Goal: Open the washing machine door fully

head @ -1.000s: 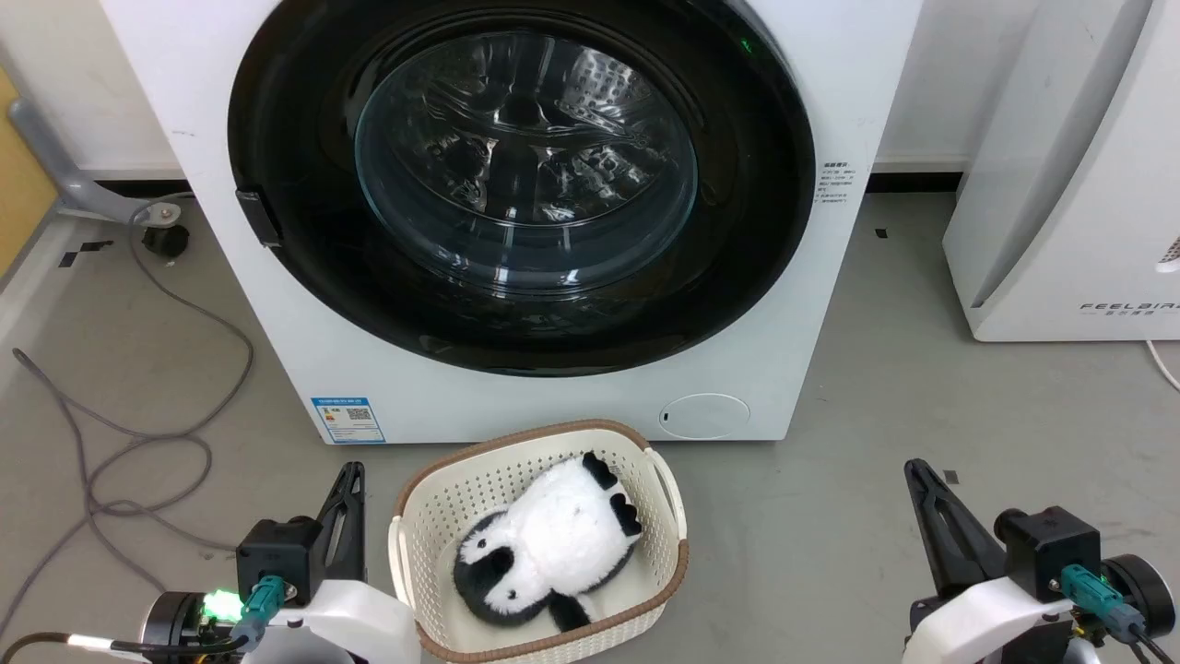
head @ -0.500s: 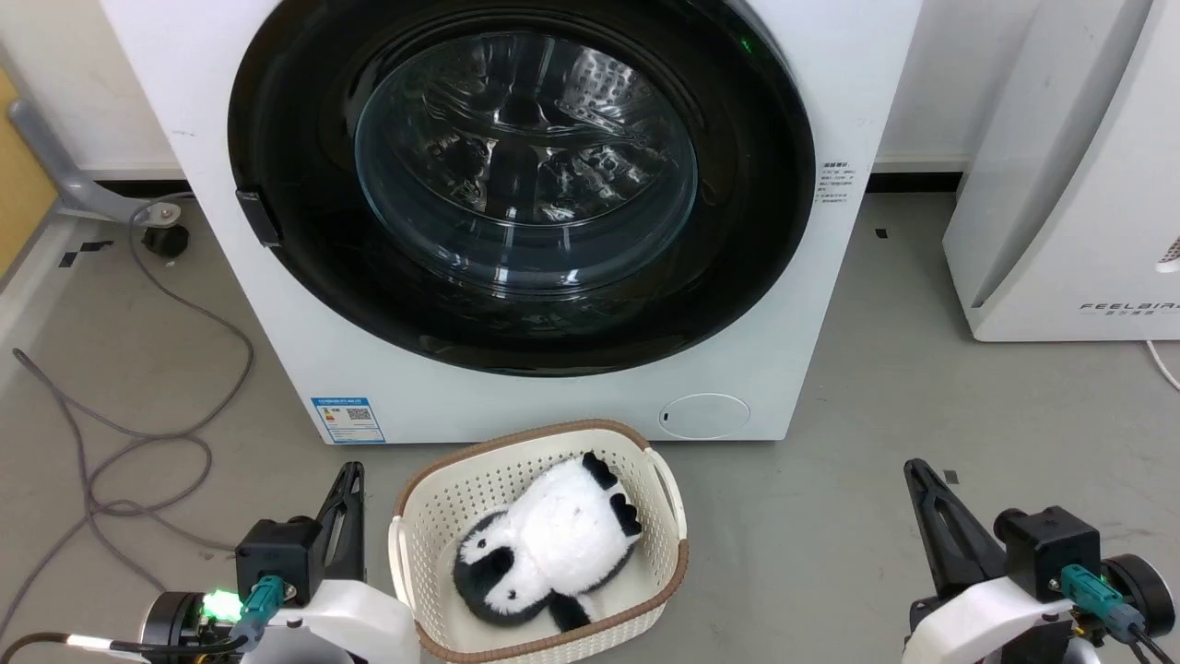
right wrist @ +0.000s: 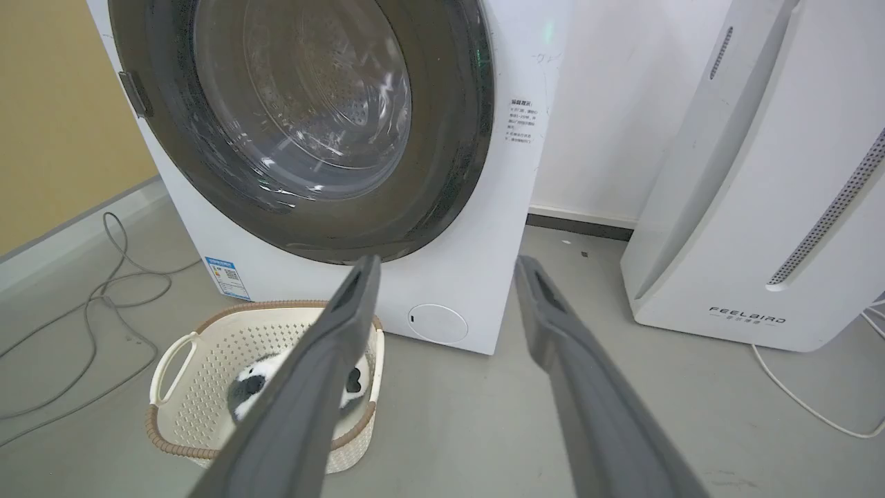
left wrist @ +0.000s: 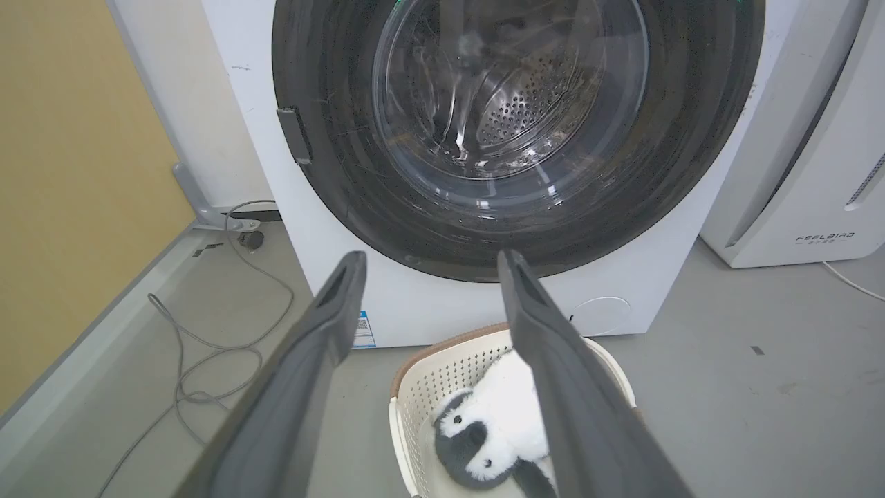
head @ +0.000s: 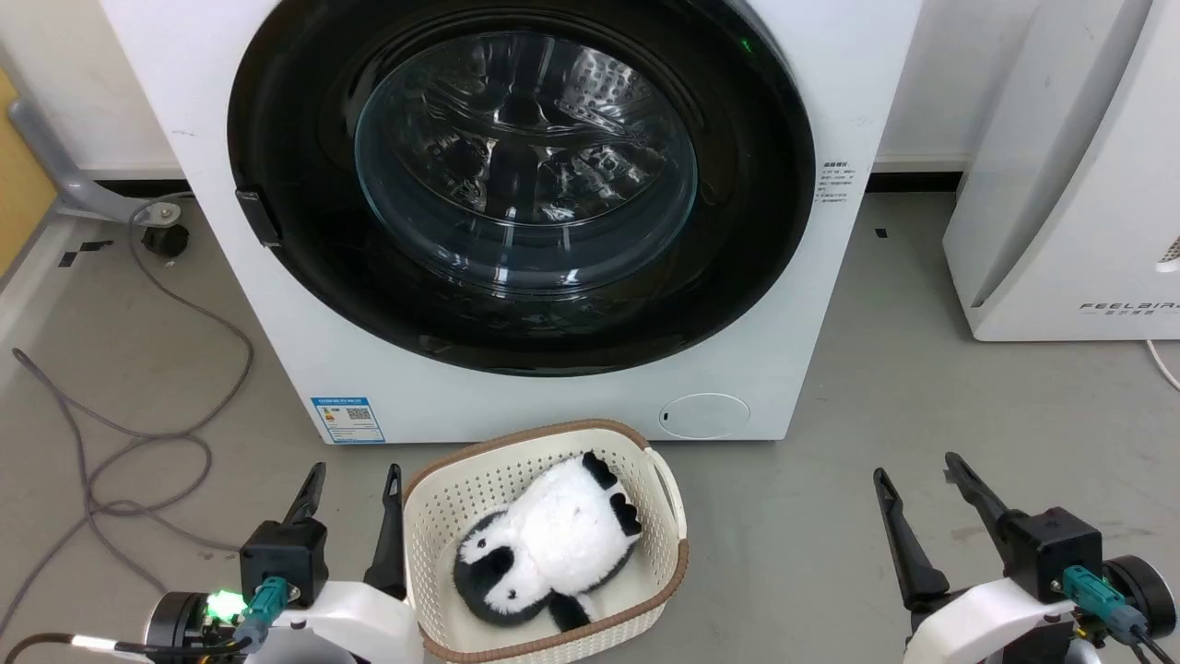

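Observation:
The white washing machine (head: 811,111) stands straight ahead. Its round door (head: 737,240), a glossy black rim around a bulging glass bowl, lies flat against the front, with a small black tab (head: 258,217) at its left edge. The door (left wrist: 346,194) and tab (left wrist: 295,135) also show in the left wrist view, and the door (right wrist: 456,166) and tab (right wrist: 135,93) in the right wrist view. My left gripper (head: 355,470) hovers low at the lower left, open and empty, well short of the machine. At the lower right my right gripper (head: 917,466) is open and empty too.
A cream basket (head: 424,498) with a brown rim holds a black-and-white plush toy (head: 553,544) on the floor just before the machine, between my grippers. A white FEELBIRD appliance (head: 1069,203) stands at the right. Grey cables (head: 138,433) loop over the floor at the left.
Both grippers have gone from shut to open, their fingers spread apart. Neither arm has shifted place, and the door has not moved.

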Motion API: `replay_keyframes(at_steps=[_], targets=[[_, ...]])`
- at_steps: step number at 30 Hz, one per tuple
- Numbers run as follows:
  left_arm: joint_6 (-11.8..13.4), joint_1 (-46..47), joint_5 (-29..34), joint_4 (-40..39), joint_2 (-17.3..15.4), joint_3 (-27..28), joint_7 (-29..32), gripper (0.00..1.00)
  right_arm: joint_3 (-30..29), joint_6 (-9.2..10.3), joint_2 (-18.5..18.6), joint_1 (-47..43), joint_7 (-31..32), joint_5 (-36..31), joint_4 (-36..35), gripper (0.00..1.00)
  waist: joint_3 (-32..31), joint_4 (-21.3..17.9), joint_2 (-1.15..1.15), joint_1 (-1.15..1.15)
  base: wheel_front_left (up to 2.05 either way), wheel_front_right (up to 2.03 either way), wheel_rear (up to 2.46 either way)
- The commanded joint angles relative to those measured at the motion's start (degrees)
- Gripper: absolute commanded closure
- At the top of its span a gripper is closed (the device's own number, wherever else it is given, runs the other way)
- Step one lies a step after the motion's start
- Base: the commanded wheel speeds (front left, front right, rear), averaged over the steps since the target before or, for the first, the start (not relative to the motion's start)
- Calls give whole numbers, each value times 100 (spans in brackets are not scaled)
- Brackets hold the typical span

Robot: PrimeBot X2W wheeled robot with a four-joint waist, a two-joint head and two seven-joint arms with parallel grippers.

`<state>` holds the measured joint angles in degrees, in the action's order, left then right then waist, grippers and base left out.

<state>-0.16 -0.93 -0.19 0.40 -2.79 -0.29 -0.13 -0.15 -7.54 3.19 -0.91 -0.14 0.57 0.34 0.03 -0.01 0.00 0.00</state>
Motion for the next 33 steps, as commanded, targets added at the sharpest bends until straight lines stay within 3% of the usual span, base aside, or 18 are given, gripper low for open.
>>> replay_keyframes(at_steps=[1,23,33], targets=[[23,7,-39,26,0,-17,-63,0,-15,0,-2,-4,-64,27,10,0,2,0,0,0,0,0,0],[92,70,-179,122,-2,-210,-327,0,-156,1,28,154,-327,186,-38,0,126,55,0,0,0,0,0],[132,186,-262,155,-3,-335,-459,0,-343,2,251,546,-247,706,-39,0,335,148,0,0,0,0,0]])
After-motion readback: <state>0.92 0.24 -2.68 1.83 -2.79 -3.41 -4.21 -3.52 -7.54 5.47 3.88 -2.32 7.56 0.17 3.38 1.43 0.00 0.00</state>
